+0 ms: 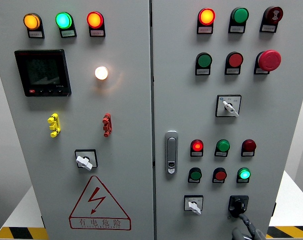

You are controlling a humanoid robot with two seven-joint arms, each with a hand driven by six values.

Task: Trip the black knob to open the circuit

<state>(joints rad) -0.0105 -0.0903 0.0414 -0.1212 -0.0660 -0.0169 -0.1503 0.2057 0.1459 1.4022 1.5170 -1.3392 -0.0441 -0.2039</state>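
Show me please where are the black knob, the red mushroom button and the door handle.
black knob [238,204], head view, middle of the knob body.
red mushroom button [269,60], head view, centre of its red cap.
door handle [171,152], head view, middle of the metal grip.

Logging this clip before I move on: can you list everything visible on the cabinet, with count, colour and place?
Top-left lamps: 3; amber, green, amber; left door.
Meter: 1, black, left door.
Round lamp: 1, white, lit, beside meter.
Handles: 2; yellow, red; left door middle.
White selector knobs: 3; left door, right door middle and lower.
Warning triangle: 1, red, left door bottom.
Right door upper buttons and lamps: 6, red and green, two rows.
Small lamps and buttons: 6, red and green.
Latch: 1, silver.
Black knob: 1, bottom right.
Robot hand: 1, grey, below black knob.
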